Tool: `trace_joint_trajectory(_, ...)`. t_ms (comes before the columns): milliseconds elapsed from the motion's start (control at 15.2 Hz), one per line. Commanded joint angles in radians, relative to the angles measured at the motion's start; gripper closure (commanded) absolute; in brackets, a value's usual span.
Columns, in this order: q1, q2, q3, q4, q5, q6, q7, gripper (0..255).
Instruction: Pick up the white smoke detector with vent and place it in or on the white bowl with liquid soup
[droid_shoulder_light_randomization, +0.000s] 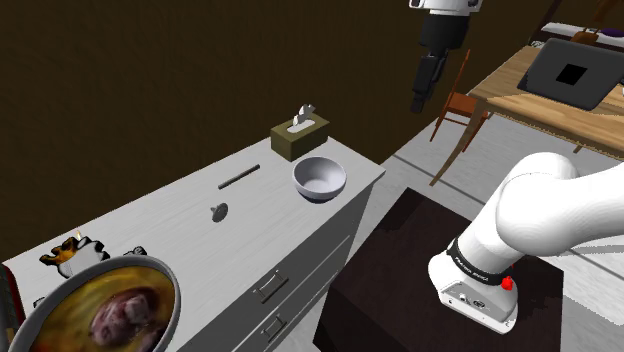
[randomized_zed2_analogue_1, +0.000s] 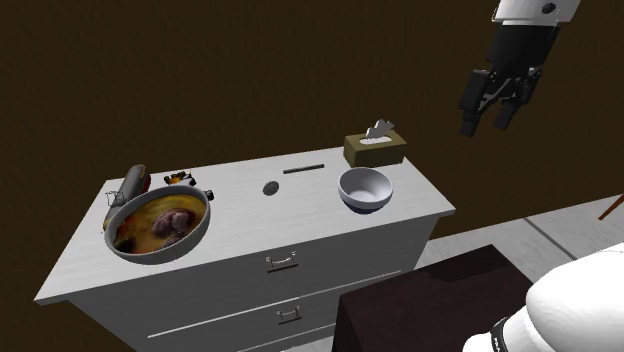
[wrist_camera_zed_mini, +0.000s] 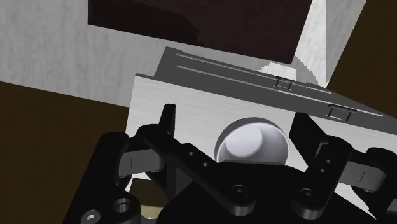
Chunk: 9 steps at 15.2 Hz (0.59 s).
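My gripper (randomized_zed2_analogue_1: 487, 124) hangs high, fingers apart for the grasp; the smoke detector (randomized_zed2_analogue_1: 270, 187) lies untouched on the dresser (randomized_zed2_analogue_1: 300, 218). The soup bowl (randomized_zed2_analogue_1: 206, 216) sits farther along.

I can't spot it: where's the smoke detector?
Shoulder view: the small grey round smoke detector lies on the white dresser top, left of the empty white bowl.

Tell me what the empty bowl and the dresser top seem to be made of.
Empty bowl: smooth, glossy pale grey-white with a soft sheen inside, so glazed ceramic or plastic; the look leaves it open. Dresser top: matte pale grey with faint streaks along it, probably painted wood.
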Motion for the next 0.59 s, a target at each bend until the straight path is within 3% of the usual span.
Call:
trace_joint_trajectory(0,0.000,0.000,0.000,0.000,0.000,0.000,0.000,0)
trace_joint_trajectory(528,0.064,0.134,0.138,-0.050,0.071,0.245,0.089,0)
